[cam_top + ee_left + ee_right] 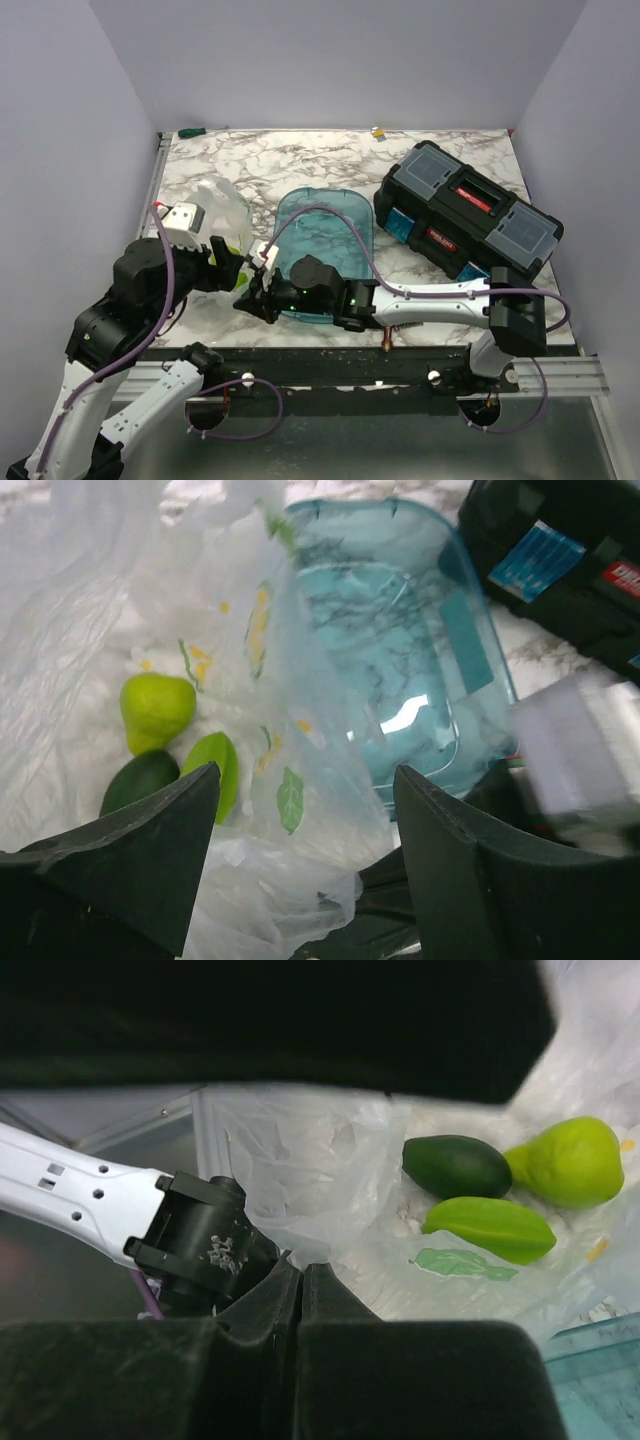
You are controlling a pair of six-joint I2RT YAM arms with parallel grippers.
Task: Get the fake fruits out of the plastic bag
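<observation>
— As seen from above, far left: plastic bag (214, 204), crumpled on marble table (300, 160).

— Holding the fake fruits inside: yellow-green pear (157, 708), dark green oval (140, 780), light green one (216, 768), clustered together, all under the film.

— Next, left gripper (305, 780): fingers spread wide over the bag's near edge, loose film in the gap, gripping nothing.

— Then right gripper (302, 1272): fingers pressed together at the bag's edge. Maybe pinching a fold of film; hard to tell.

— Further right, teal tray (470, 650), bag film overlapping its left rim. Beyond it, black toolbox (470, 215).
</observation>
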